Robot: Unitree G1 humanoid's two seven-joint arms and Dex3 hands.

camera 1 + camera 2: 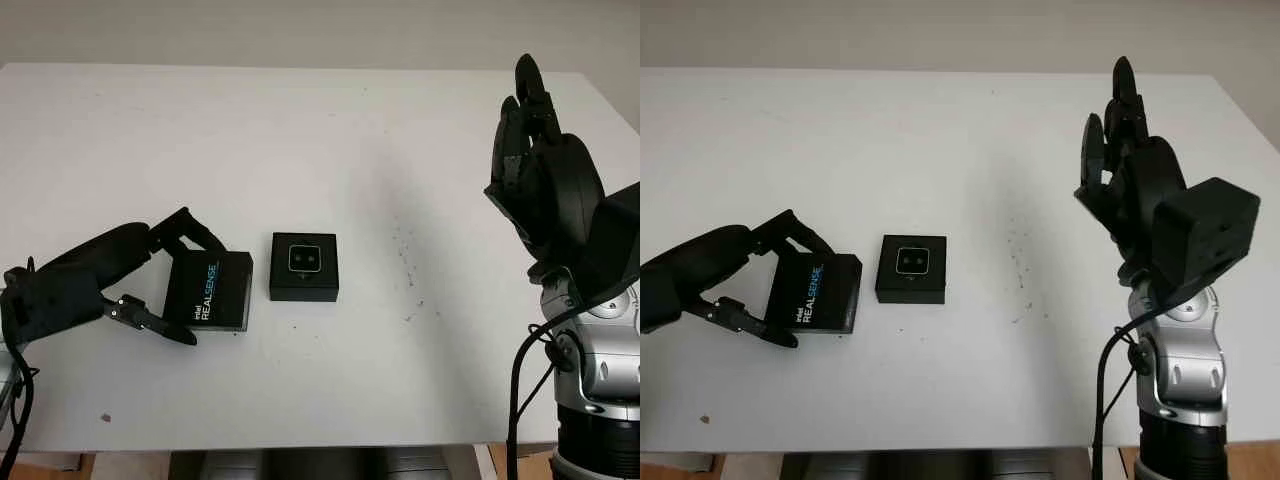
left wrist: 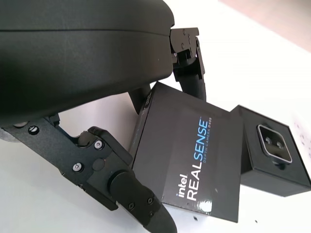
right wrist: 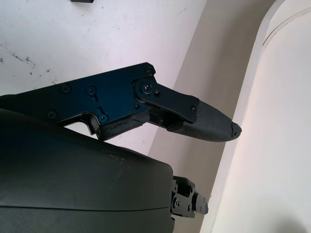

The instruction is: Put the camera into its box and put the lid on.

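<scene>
A black lid point(image 1: 218, 285) lettered "Intel RealSense" lies at the left of the white table point(image 1: 300, 150). My left hand point(image 1: 190, 288) is closing on the lid, with fingers point(image 2: 189, 73) against its far edge and the thumb point(image 2: 131, 194) at its near edge. Just right of the lid sits the small black box point(image 1: 304, 288), and the square camera point(image 1: 304, 259) lies inside it, lens side up. In the left wrist view the lid point(image 2: 194, 160) overlaps the box's point(image 2: 272, 165) corner. My right hand point(image 1: 535, 150) is open, raised upright above the table's right side, far from the box.
Faint dark scuff marks point(image 1: 405, 255) speckle the table right of the box. A small brown speck point(image 1: 105, 417) lies near the front left edge. The table's front edge runs well clear of the left hand.
</scene>
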